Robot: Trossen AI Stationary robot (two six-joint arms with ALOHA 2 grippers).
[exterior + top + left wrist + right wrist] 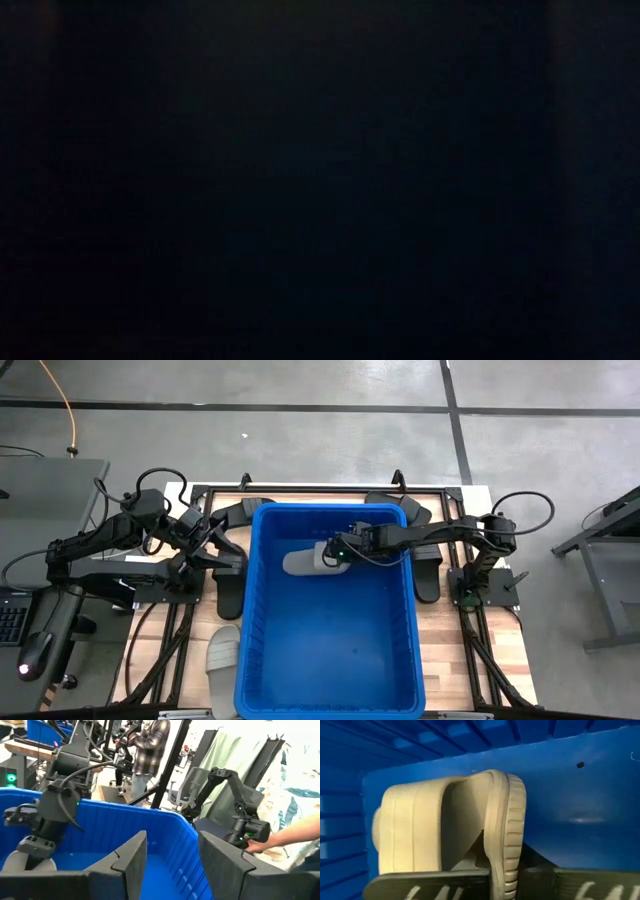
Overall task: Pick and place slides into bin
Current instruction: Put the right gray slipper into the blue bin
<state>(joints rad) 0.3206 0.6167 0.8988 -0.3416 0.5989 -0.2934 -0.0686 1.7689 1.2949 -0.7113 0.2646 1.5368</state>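
My right gripper (335, 552) reaches into the blue bin (250, 610) from the table's right and is shut on a light grey slide (303, 561). The slide (420, 825) is turned on its side, its strap toward the bin's wall (580, 790). My left gripper (170, 865) stands open and level outside the bin's left wall, with nothing between its fingers. A white slide (222, 655) lies on the table left of the bin. Black slides (226, 595) lie beside the bin. The low view is dark. My right gripper pinches the slide's sole at its rim (507, 865) between its two fingers (430, 887), at the slide's right end. The fingers slant down from the table's right. The slide sits on edge inside the bin; whether it touches the floor, I cannot tell.
More black slides (427, 575) lie at the table's far edge (243, 510) (385, 500) and right of the bin. A person's hand (290, 837) holds another black arm beyond the bin. Another person (145, 755) stands in the room beyond.
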